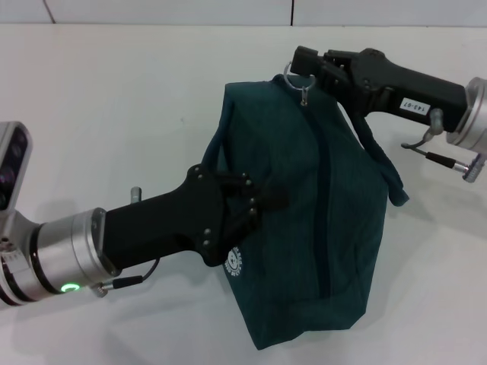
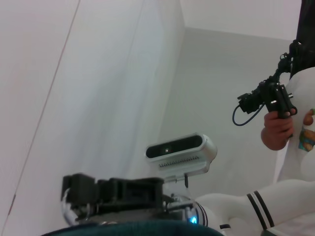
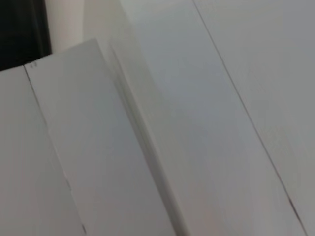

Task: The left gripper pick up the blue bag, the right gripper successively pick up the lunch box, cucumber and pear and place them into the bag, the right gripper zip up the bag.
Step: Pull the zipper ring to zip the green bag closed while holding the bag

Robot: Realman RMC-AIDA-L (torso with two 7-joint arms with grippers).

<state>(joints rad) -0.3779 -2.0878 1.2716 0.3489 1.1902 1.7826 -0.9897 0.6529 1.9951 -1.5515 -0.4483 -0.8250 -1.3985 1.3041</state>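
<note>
The blue bag lies zipped shut on the white table, its long axis running from the near edge toward the far edge, the zip line along the top. The left pincer is clenched on the bag's side nearest the table's left edge, just above the round white logo. At the bag's far end, the right pincer grasps the ring zipper pull.
</note>
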